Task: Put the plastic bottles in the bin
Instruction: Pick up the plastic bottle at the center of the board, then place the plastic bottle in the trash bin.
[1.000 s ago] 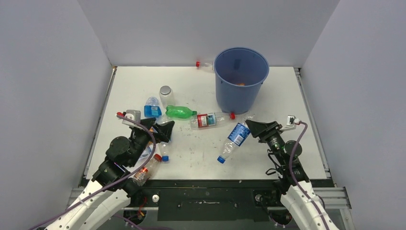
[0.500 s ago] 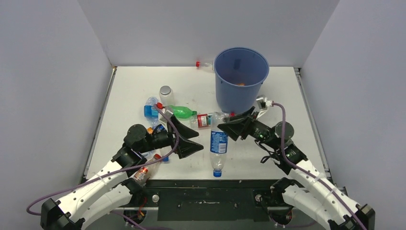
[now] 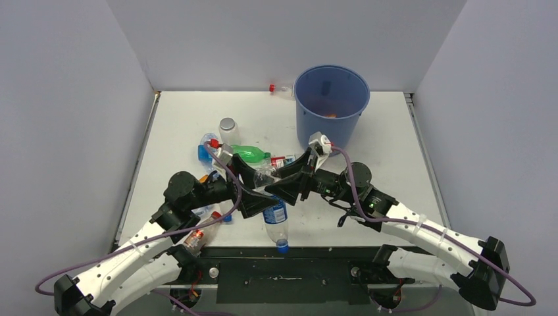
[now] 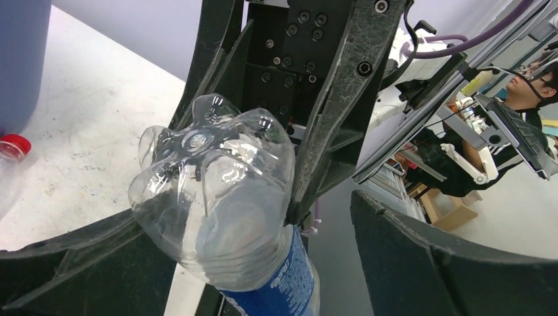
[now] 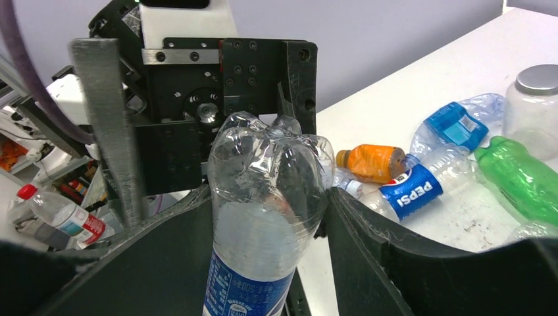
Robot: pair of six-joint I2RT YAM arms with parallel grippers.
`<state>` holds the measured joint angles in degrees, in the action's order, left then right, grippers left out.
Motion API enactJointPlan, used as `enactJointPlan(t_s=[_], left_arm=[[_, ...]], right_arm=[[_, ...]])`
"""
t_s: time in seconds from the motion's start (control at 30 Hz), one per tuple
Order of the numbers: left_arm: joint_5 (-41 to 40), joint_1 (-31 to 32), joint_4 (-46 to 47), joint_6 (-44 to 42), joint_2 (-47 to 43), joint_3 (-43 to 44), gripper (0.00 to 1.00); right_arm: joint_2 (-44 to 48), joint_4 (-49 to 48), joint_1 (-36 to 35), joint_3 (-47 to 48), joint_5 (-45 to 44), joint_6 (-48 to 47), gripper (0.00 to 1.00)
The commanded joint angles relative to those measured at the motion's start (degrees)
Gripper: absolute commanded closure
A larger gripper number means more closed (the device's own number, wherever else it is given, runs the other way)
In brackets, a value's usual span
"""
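Right pincer tight on blue-labelled bottle (blue cap); left pincer wide apart.

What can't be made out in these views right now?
- Inside of the bin: top view, its own wall hides most of the floor.
- The bottle behind the bin: top view, only cap and neck show past it.
- Whether the left gripper touches the held bottle: top view, the right gripper overlaps both; left wrist view, the bottle covers the contact.
- The orange bottle: top view, the left arm hides most of it.
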<state>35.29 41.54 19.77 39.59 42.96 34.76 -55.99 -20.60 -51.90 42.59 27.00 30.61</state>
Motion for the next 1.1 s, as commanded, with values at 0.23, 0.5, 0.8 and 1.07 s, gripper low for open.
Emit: enactJointPlan(t_s=[0.23, 0.5, 0.8, 1.07], left_arm=[[4.22, 0.56, 7.88, 4.13, 0.92, -0.45, 0.49], [5.49, 0.6, 14.64, 7.79, 2.08, -1.78, 0.61], [-0.71, 0.58, 19.61, 8.36, -3.22, -4.26, 0.94], [-42.98, 0.57, 33.83, 16.52, -14.5, -14.71, 1.0]], right_arm=[[-2.58, -5.96, -1.04, 6.45, -0.43, -0.96, 0.62], [-2.87, -6.67, -1.1, 6.9, -0.36, 0.12, 0.54], [5.59, -0.25, -1.08, 8.29, -8.62, -0.68, 0.07], [17.03, -5.73, -1.18, -3.35, -17.43, 1.57, 0.07]])
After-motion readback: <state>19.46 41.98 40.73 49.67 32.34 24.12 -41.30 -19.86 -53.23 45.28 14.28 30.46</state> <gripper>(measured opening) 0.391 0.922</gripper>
